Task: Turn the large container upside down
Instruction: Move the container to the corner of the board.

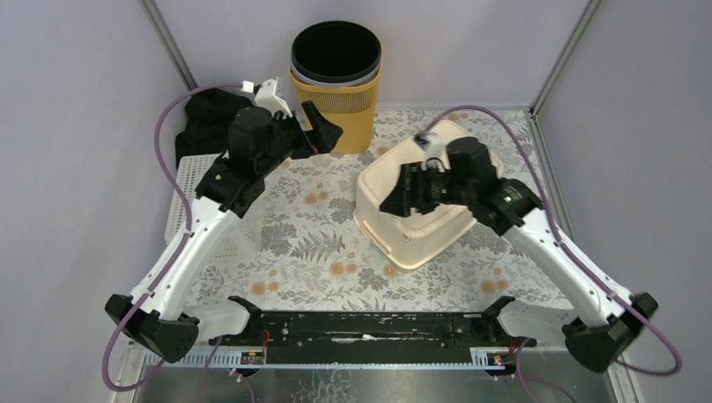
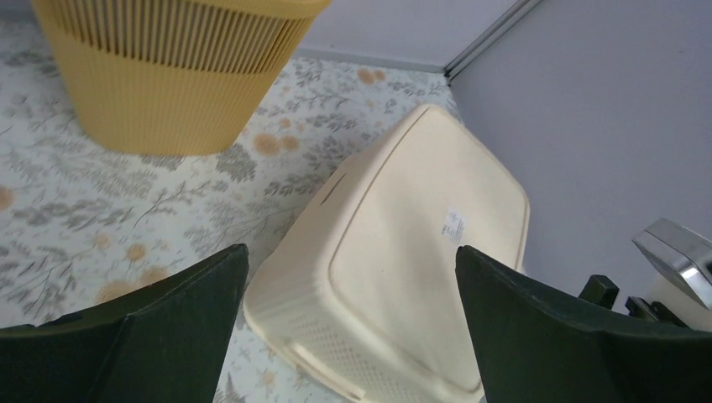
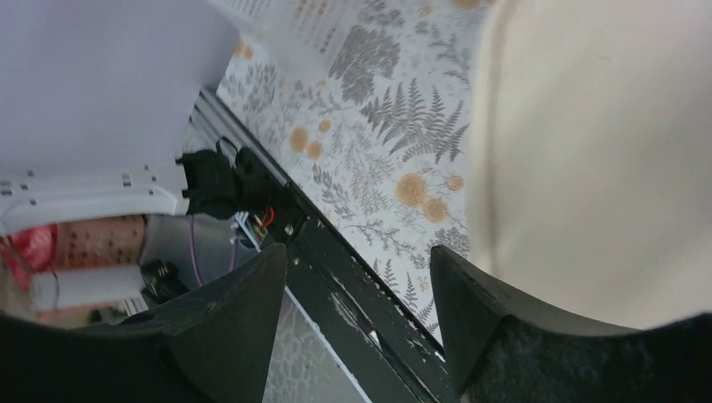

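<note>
The large cream container (image 1: 420,235) lies in the right half of the floral table with its flat bottom facing up and its rim down. A small label shows on the bottom in the left wrist view (image 2: 420,252). The container also fills the right side of the right wrist view (image 3: 588,151). My left gripper (image 1: 323,134) is open and empty in the air to the container's far left, beside the yellow bin; its jaws stand wide apart (image 2: 350,249). My right gripper (image 1: 396,197) is open and empty over the container's left top edge (image 3: 359,249).
A tall yellow ribbed bin (image 1: 336,80) with a black inner bucket stands at the back centre, also in the left wrist view (image 2: 176,75). A white perforated tray (image 1: 189,193) and a black cloth (image 1: 201,117) lie at the left. A black rail (image 1: 369,327) runs along the near edge.
</note>
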